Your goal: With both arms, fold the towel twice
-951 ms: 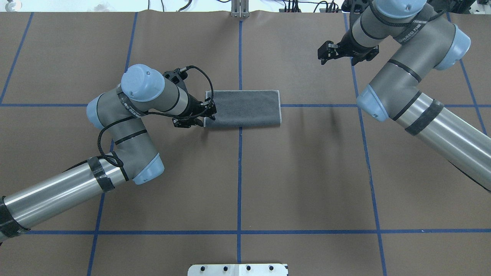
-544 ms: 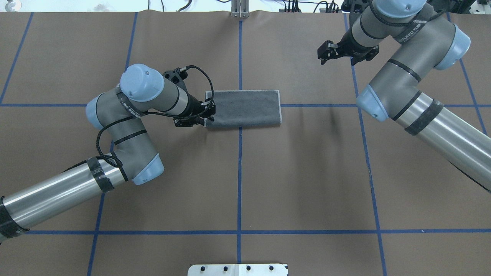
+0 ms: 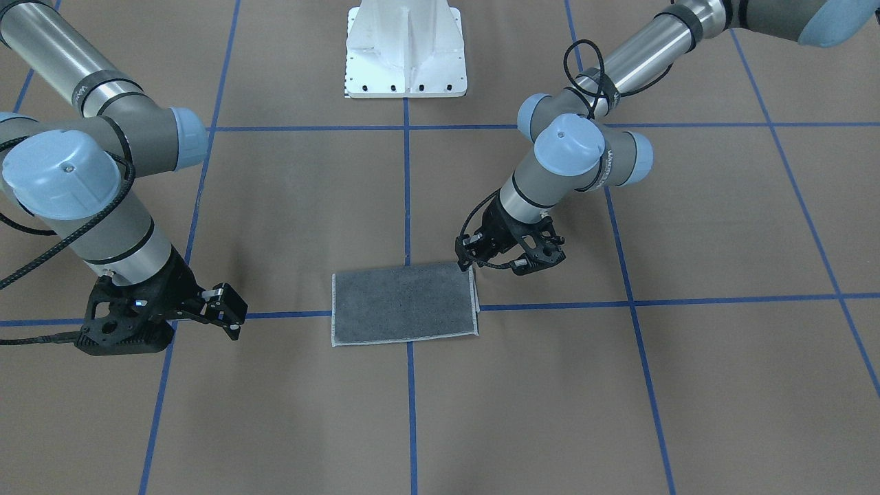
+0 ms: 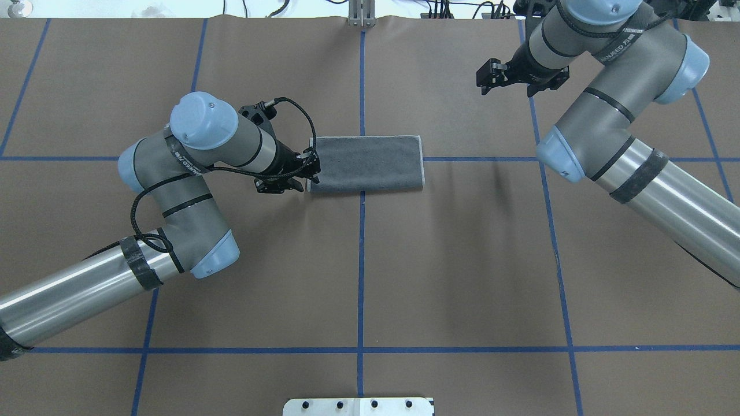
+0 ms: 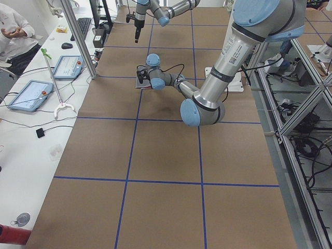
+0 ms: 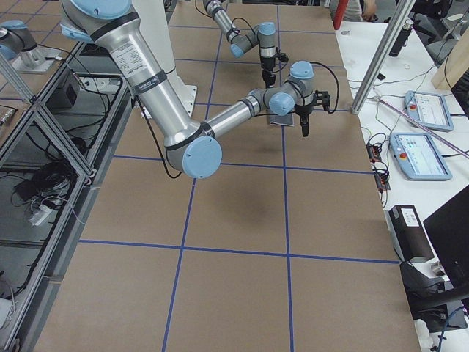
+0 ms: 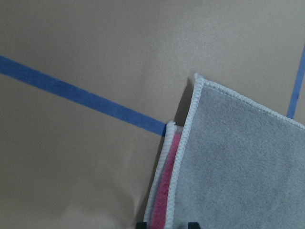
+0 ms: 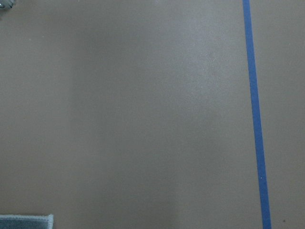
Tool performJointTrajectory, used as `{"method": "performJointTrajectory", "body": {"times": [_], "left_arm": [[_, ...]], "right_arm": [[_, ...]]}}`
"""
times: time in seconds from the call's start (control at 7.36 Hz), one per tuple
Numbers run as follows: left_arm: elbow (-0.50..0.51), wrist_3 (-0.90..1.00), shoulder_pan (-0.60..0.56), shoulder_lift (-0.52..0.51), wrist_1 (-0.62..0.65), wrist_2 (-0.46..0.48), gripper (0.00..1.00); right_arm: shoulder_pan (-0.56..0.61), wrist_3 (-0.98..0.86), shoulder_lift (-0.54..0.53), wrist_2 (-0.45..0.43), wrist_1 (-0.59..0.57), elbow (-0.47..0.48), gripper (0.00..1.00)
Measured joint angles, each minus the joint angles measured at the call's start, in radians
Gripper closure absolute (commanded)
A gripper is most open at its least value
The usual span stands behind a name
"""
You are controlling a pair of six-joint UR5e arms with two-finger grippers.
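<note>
The brown table [image 4: 462, 260] spreads out in front of me, crossed by blue tape lines [image 4: 361, 260]. I read the overhead view as a dial, with twelve o'clock pointing away from my base.

My left arm [image 4: 87, 289] comes in from eight o'clock and bends toward the middle. My right arm [image 4: 665, 185] comes in from four o'clock and reaches up toward one o'clock.

The towel [image 4: 370, 163] lies flat as a folded rectangle, grey face up, its long sides running from nine to three. It sits on a crossing of the tape lines, toward twelve o'clock from the table's middle. At its nine o'clock end the two layers are slightly offset, and a thin strip of the pink face [image 7: 167, 191] shows between the light stitched edges.

My left gripper [image 4: 309, 170] is low at that nine o'clock end, near the seven o'clock corner. My wrist camera shows my fingertips [image 7: 192, 225] a narrow gap apart, with the layered edge lying flat and unbunched between them. I cannot tell whether they touch the cloth.

My right gripper [image 4: 483, 81] hangs well apart from the towel, at its two o'clock. Its fingers are spread and hold nothing.
</note>
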Motion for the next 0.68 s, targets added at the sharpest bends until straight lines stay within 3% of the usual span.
{"method": "performJointTrajectory", "body": {"times": [0.68], "left_arm": [[-0.013, -0.088, 0.004, 0.004, 0.032, 0.012, 0.52]], "right_arm": [[-0.001, 0.003, 0.003, 0.000, 0.000, 0.001, 0.01]]}}
